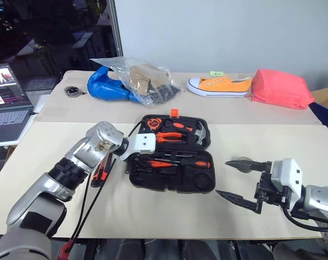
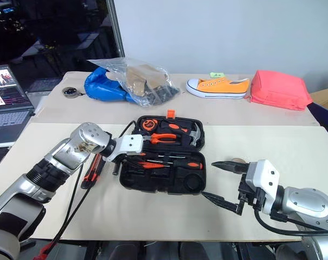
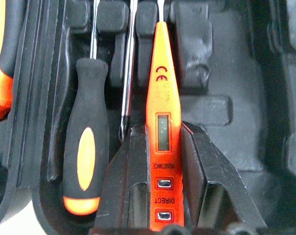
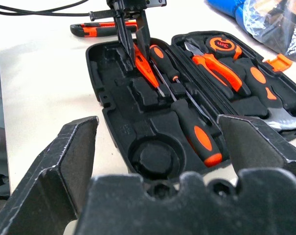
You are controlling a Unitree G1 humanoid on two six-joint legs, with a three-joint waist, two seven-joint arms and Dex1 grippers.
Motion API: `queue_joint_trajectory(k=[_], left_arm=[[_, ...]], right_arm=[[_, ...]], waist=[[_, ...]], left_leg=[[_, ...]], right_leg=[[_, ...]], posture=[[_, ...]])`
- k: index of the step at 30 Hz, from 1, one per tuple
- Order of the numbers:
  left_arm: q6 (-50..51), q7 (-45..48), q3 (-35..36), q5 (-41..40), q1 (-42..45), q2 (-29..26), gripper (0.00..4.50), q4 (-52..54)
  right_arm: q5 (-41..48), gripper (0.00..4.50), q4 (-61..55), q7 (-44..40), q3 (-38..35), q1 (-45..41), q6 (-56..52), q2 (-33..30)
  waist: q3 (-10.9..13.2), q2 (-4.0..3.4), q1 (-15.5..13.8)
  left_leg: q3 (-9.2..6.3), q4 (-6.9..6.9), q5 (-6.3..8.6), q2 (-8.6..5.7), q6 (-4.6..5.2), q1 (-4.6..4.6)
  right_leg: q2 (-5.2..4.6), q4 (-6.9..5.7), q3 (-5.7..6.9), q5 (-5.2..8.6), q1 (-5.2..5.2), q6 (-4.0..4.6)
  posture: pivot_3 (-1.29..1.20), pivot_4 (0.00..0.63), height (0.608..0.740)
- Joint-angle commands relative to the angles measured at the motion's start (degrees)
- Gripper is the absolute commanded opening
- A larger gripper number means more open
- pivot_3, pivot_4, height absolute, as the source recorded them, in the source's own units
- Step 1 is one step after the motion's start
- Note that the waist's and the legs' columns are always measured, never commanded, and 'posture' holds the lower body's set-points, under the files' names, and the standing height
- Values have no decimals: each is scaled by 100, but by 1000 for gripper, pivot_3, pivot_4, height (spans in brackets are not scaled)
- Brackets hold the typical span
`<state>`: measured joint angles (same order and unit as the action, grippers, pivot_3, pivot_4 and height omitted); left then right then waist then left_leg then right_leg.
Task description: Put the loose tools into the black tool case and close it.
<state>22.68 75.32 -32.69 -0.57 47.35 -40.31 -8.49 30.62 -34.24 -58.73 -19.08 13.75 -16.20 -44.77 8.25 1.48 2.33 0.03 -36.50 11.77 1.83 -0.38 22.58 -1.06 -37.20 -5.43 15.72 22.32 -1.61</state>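
Note:
The black tool case (image 1: pixel 199 184) lies open in the middle of the table, its orange latch tab (image 1: pixel 174 112) at the far side. My left gripper (image 1: pixel 137 161) reaches into the near half's left end and is shut on the slim orange tester screwdriver (image 3: pixel 162 83), which lies along a slot. Two black-and-orange screwdrivers (image 4: pixel 199 132) (image 4: pixel 163 55) lie in the case beside it. The orange-and-black utility knife (image 1: pixel 101 170) lies on the table left of the case. My right gripper (image 1: pixel 223 177) hangs open to the right of the case. A small greyish roll (image 1: pixel 243 158) peeks out behind its upper finger.
Pliers (image 1: pixel 169 136), a hammer (image 1: pixel 199 132) and a tape measure (image 1: pixel 154 123) sit in the case's far half. At the back lie a plastic bag (image 1: pixel 145 81), an orange shoe (image 1: pixel 220 85) and a pink pouch (image 1: pixel 280 88). A laptop (image 1: pixel 6 105) stands far left. Cables (image 1: pixel 85 208) trail under my left arm.

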Motion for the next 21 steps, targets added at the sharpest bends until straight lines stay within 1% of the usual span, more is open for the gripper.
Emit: queue_joint_trajectory(k=[1, 4, 6, 7, 8, 11, 14, 15, 17, 19, 20, 21], left_arm=[[-42, 214, -40, 166, 33, 68, 424, -103], [-83, 280, -15, 223, 63, 170, 424, -219], [-95, 312, 32, 230, 124, 255, 1426, -289], [-119, 310, 63, 235, 142, 284, 1650, -308], [-71, 277, 145, 204, 163, 312, 2075, -300], [71, 164, 515, 29, 173, 291, 3062, -70], [870, 52, 1318, -693, 105, 263, 3062, 596], [1057, 11, 1481, -830, 65, 257, 3062, 757], [1499, -315, 1992, -1142, -198, 286, 3062, 1105], [1890, -692, 2387, -1355, -455, 362, 2544, 1389], [1949, -810, 2495, -1417, -629, 375, 2295, 1552], [1841, -1008, 2617, -1443, -953, 448, 1930, 1761]], right_arm=[[91, 4500, -72, -66, -237, -16, 166, -82], [103, 4500, -12, -115, -252, -43, 173, -115], [108, 4500, 44, -163, -255, -75, 191, -143], [111, 4500, 62, -175, -252, -86, 198, -152], [109, 4500, 82, -184, -240, -104, 206, -162], [116, 4500, 105, -208, -223, -130, 221, -177], [104, 4500, 99, -225, -213, -134, 222, -161], [103, 4500, 94, -231, -217, -127, 224, -156], [91, 4500, 106, -220, -170, -179, 218, -146], [81, 4500, 118, -213, -129, -217, 218, -135], [81, 4500, 117, -212, -116, -224, 220, -128], [68, 4500, 126, -201, -70, -256, 223, -115]], waist=[[0, 0, 6], [0, -1, -2], [0, 0, -11], [0, 0, -12], [0, 0, -10], [0, 0, -11], [2, 2, -3], [2, 1, -3], [0, -1, -2], [-2, -5, 14], [-1, -4, 13], [-1, -4, 13]], left_leg=[[0, 0, 0, 0, 0, 0], [1, 0, 0, -1, 0, -2], [1, 0, 0, -1, 0, -4], [1, 0, 0, -1, 0, -4], [1, 0, 0, -1, 0, -3], [0, 0, 0, -1, 0, -1], [-2, -3, 0, 1, 1, 2], [-2, -3, 0, 2, 0, 3], [-2, -2, 0, 2, 1, 4], [1, -2, 3, 2, 5, 3], [2, -2, 5, 4, 9, 1], [1, -2, 6, 3, 9, 1]], right_leg=[[0, 0, 0, 0, 0, 0], [0, 0, -3, 0, -3, 0], [0, 0, -2, 0, -4, -1], [0, 0, -2, 0, -4, -1], [0, 1, -2, 0, -4, -1], [0, 2, -2, 0, -3, -1], [0, -1, -1, 0, 0, -1], [0, -1, 0, 0, 0, -1], [0, 1, 0, 1, -1, -2], [-1, 2, -4, 1, -1, -4], [-1, 1, -6, 1, -1, -4], [-1, 1, -5, 2, -2, -4]], posture=[[0, 150, 740], [0, 150, 740], [0, 150, 740], [0, 150, 740], [0, 150, 740], [0, 150, 740], [0, 150, 740], [0, 150, 740], [0, 150, 740], [0, 150, 740], [0, 150, 740], [0, 150, 740]])
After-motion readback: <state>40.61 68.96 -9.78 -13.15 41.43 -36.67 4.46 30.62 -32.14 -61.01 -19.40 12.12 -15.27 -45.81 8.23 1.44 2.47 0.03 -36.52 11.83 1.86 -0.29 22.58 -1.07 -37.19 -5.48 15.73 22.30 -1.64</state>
